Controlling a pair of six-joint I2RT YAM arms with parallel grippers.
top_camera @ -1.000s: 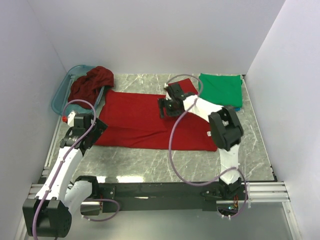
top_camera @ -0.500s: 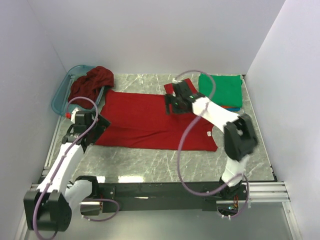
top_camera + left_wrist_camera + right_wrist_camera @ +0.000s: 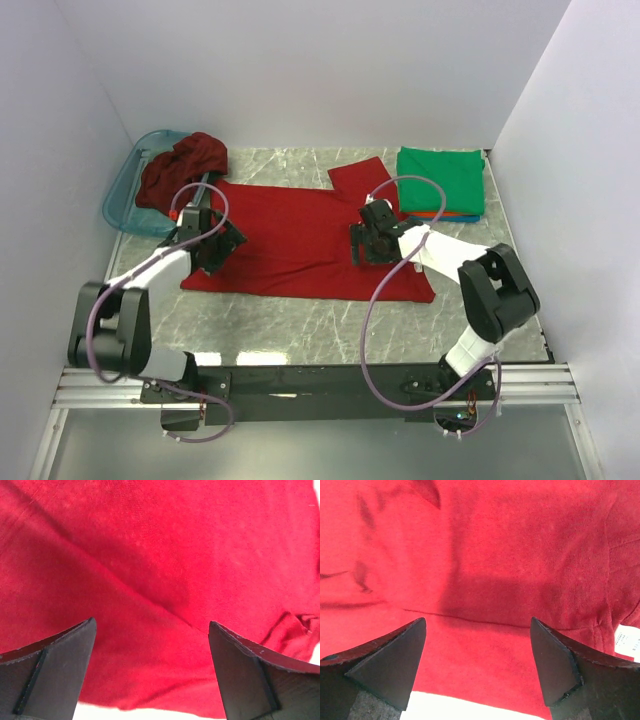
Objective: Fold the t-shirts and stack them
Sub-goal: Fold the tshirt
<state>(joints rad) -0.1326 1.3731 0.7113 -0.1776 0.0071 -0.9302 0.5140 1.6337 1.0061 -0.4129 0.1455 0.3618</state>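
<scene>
A bright red t-shirt (image 3: 290, 235) lies spread across the middle of the table, one sleeve (image 3: 358, 176) pointing to the back. My left gripper (image 3: 213, 246) hangs open low over its left part; in the left wrist view red cloth (image 3: 165, 555) fills the frame behind the open left gripper (image 3: 151, 622). My right gripper (image 3: 364, 243) stands open over the shirt's right half, with nothing between the jaws of the right gripper (image 3: 477, 621) and a seam just beyond them. A folded green t-shirt (image 3: 441, 178) tops a stack at the back right. A maroon t-shirt (image 3: 182, 167) is heaped in the basket.
The teal plastic basket (image 3: 122, 198) sits at the back left against the wall. Orange-red and blue edges (image 3: 447, 214) show under the green shirt. A white label (image 3: 626, 643) sits at the red shirt's collar. White walls close in the table on three sides.
The left gripper has swung from the table's left edge onto the shirt's left part. The right gripper has come from the back sleeve toward the near middle, opening a little wider.
</scene>
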